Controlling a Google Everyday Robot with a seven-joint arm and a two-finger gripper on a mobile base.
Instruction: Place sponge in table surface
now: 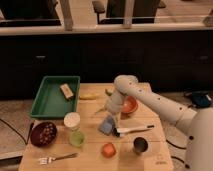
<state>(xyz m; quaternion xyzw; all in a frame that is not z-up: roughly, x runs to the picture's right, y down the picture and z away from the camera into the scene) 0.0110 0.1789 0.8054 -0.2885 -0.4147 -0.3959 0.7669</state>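
Right now the gripper [111, 116] hangs low over the middle of the counter [150, 155], at the end of the white arm [155, 102] that reaches in from the right, and its jaws are wide open just above the sponge [107, 125], not gripping it. That pale blue-grey pad sits tilted, its lower edge on the wooden planks, just left of the dark head of a white-handled brush [132, 130] lying flat. Behind the gripper is an orange bowl [131, 105], partly hidden by the arm. Left of the sponge stand a white cup [72, 120] and, just in front of it, a green cup [76, 138]. A small orange chunk [108, 149] lies in front of the sponge, with a dark metal cup [140, 145] to its right. On the far left, a green tray [47, 102] holds a tan-brown block [66, 91], and below it sits a dark bowl [43, 133] with something speckled inside. A fork [57, 158] lies near the front edge, and a banana [89, 96] rests just right of the tray
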